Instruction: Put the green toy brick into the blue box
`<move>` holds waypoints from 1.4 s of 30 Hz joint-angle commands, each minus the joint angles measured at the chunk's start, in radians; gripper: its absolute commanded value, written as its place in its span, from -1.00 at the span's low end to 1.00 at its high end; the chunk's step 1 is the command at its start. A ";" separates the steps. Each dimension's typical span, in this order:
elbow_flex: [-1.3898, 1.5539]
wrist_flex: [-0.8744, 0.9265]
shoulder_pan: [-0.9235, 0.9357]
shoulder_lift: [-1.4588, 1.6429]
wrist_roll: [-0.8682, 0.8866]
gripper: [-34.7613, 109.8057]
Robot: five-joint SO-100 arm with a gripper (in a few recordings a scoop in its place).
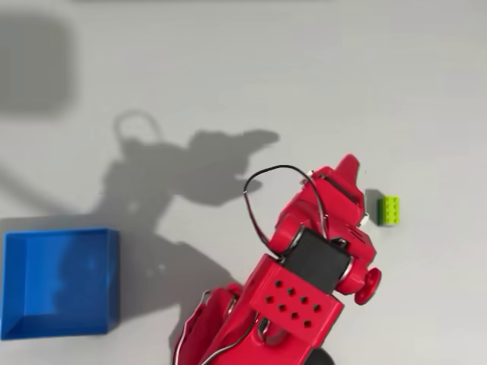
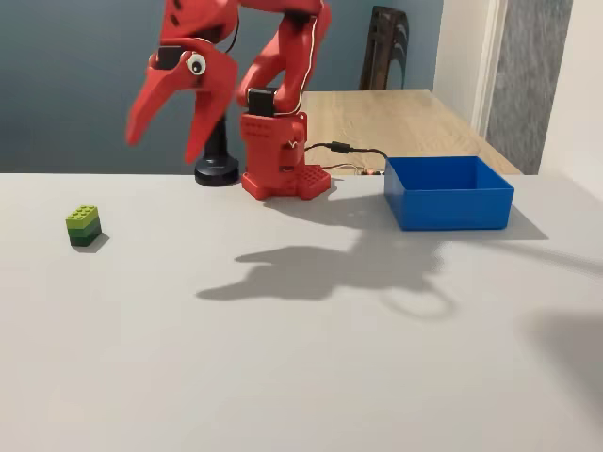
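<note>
From above, the red arm [image 1: 304, 266] covers most of its own claw, so only one pointed finger [image 1: 348, 169] pokes out past the wrist, and its base runs off the bottom edge of that view. Side on, the gripper [image 2: 168, 139] is plain enough: two long red fingers spread apart in a wide V, pointing down, nothing between them, hanging well above the table [image 2: 283, 358]. The green toy brick [image 2: 83, 226] sits on the bare grey surface, apart from the claw and off to the side of it; in the overhead view the brick [image 1: 389, 210] lies just beyond the finger tip, not touching. It is small, lime-green on top with studs, a darker green band along its lower side, and it stands flat. The blue box [image 2: 448, 193] is well away from the brick, on the far side of the arm's base, a square bright-blue tray with low walls; its floor looks bare, though the near wall hides part of it in the fixed view.
</note>
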 commanded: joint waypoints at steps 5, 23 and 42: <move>-0.055 0.015 0.112 -0.094 0.035 -0.04; -0.179 -0.129 0.236 -0.393 0.120 -0.04; -0.334 -0.265 0.374 -0.770 0.181 -0.09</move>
